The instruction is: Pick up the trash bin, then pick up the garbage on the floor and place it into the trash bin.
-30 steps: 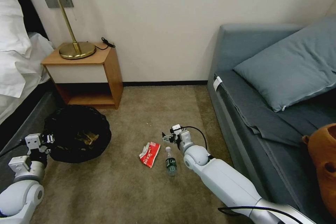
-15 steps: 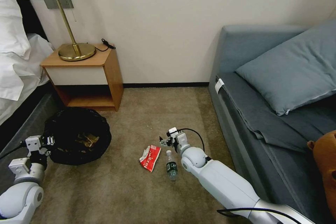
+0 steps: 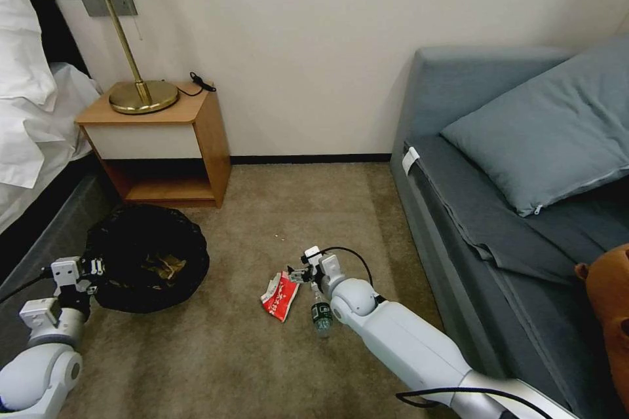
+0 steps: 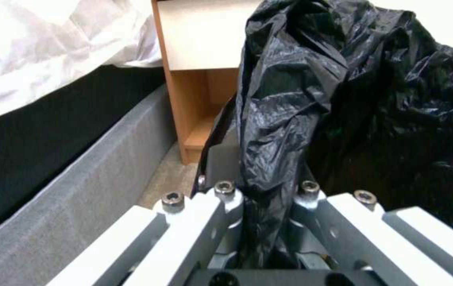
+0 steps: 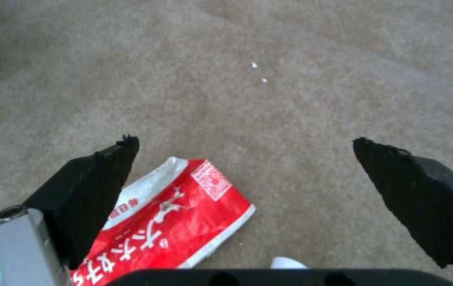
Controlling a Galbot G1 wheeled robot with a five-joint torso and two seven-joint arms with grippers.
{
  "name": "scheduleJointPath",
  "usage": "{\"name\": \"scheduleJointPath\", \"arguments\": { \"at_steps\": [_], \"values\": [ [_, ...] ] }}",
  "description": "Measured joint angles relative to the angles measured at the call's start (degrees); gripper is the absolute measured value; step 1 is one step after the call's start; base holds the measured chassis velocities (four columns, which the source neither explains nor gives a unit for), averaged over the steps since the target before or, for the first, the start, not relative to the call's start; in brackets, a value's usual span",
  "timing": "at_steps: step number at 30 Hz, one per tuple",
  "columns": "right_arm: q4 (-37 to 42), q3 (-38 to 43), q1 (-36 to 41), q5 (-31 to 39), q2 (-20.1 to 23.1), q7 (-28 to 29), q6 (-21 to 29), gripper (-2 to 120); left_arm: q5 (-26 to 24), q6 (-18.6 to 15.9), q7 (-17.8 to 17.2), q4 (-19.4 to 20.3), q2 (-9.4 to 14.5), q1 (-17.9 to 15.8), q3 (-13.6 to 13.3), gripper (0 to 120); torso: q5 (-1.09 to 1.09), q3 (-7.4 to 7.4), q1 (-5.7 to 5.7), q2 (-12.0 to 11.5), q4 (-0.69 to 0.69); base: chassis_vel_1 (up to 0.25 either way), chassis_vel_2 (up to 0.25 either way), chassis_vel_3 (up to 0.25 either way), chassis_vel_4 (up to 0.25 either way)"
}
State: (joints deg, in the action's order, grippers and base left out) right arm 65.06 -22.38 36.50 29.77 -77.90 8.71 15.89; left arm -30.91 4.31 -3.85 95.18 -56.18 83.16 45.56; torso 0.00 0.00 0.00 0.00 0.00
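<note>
The trash bin (image 3: 147,258) hangs by the bed, its black liner clenched in the left gripper's (image 4: 258,190) jaws. The right gripper (image 3: 298,273), jaws spread wide, has slid leftward over the carpet (image 3: 262,209) toward the one red-and-white packet (image 3: 280,296), probably the next pick, with one bottle (image 3: 320,314) beside it.

left gripper (image 3: 94,268) clamped; right gripper (image 3: 296,273) spread wide, low.
</note>
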Motion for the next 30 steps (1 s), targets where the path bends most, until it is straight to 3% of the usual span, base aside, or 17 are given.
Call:
{"name": "scheduleJointPath", "arguments": {
  "at_steps": [12,24,30],
  "values": [
    [-3.20,-0.77,0.68,-3.65,-1.77,-0.84,-1.42,100,-0.26,0.00,0.13,-1.00,0.70,-0.64,-0.37,5,0.00,0.00,0.00,0.00,0.00,0.000,0.000,0.000,0.000],
    [0.84,0.72,6.42,-7.09,1.58,3.01,9.23,100,-0.19,0.77,0.56,-2.50,0.22,-0.78,-0.65,5,0.00,0.00,0.00,0.00,-0.01,0.000,0.000,0.000,0.000],
    [3.32,1.04,8.46,-6.80,2.31,3.82,11.76,100,-0.13,1.11,0.79,-3.11,0.12,-0.80,-0.68,5,0.00,0.00,0.00,0.00,0.00,0.000,0.000,0.000,0.000]
  ]
}}
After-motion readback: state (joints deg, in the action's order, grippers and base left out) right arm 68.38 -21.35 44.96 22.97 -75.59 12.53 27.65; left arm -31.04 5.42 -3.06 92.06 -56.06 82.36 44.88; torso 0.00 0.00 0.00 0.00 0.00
